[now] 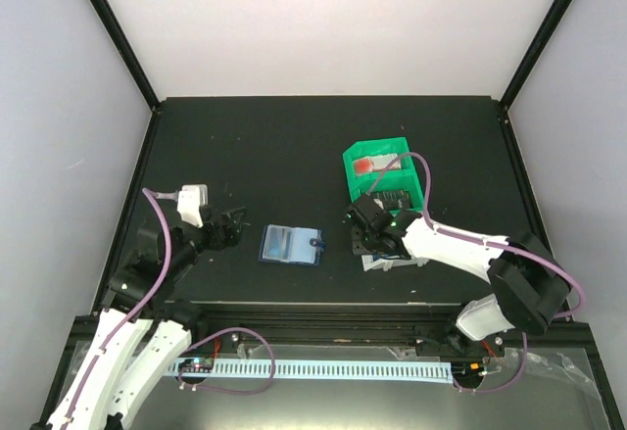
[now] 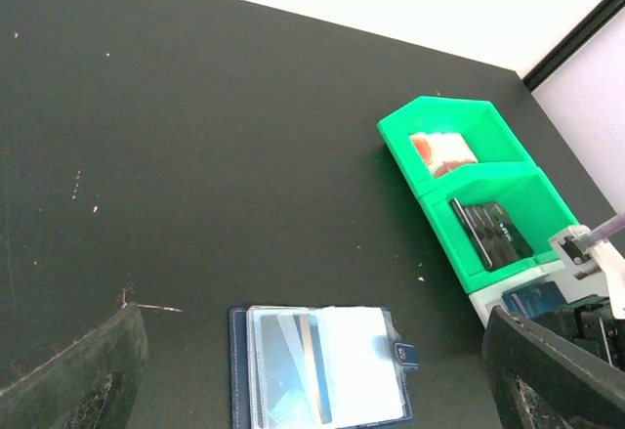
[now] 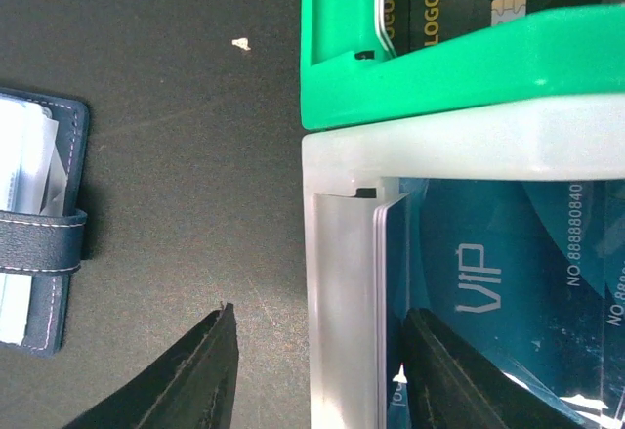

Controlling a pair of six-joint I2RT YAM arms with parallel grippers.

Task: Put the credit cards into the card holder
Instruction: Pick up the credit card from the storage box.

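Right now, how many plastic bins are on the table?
3 in a row: far green bin, middle green bin with dark cards, near white bin with blue cards.

Card holder [image 1: 290, 246] at tabletop [image 1: 255, 146] centre. Bins [image 1: 351, 167] to its right. Credit cards [image 3: 488, 282] inside nearest bin [image 3: 337, 253].

Looking down from above, the right claw [image 1: 377, 246] covers most of the white bin [image 1: 397, 263]. The card holder [image 2: 322, 370] runs off the left wrist view's bottom edge. The VIP card [image 3: 508, 273] is cropped at the right.
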